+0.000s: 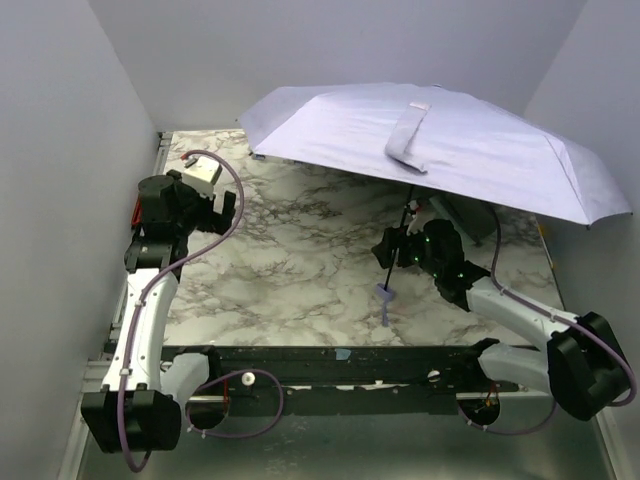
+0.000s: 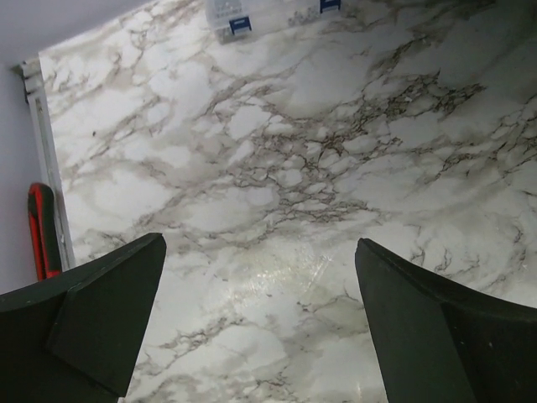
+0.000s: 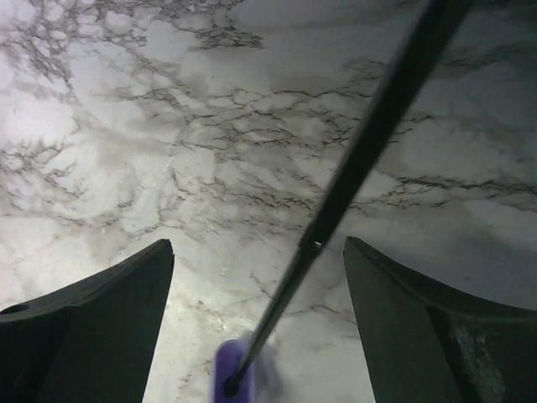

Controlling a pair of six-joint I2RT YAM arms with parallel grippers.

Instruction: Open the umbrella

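Umbrella [image 1: 450,140]: open, standing tilted over the back right of the surface, its top leaning away toward the far wall.
Canopy [image 1: 330,125]: pale lavender cloth, matte, stretched in flat panels with straight creases between them; the underside is in shadow.
Strap [image 1: 410,135]: a flat fabric band lying loose on top of the canopy.
Shaft [image 3: 369,143]: thin, black and straight, slanting down from under the canopy.
Handle [image 1: 385,295]: a small lavender stub at the shaft's lower end, low at the surface; whether it touches cannot be told.
Right fingers [image 3: 101,319]: black, wedge-shaped, spread apart with the shaft passing between them untouched; they grasp nothing.
Left fingers [image 2: 92,319]: black, spread wide over bare marble at the left side, grasping nothing, well apart from the umbrella.
Surface [image 1: 300,260]: white marble pattern with grey-brown veins, smooth and faintly glossy.
Room: plain pale grey walls [image 1: 60,150] close in left, back and right.
Nearby: a red-and-black object [image 2: 42,231] lies along the left edge; a pale box [image 2: 228,17] with blue clips sits at the far side in the left wrist view.
In the way: the canopy hides the back right corner.
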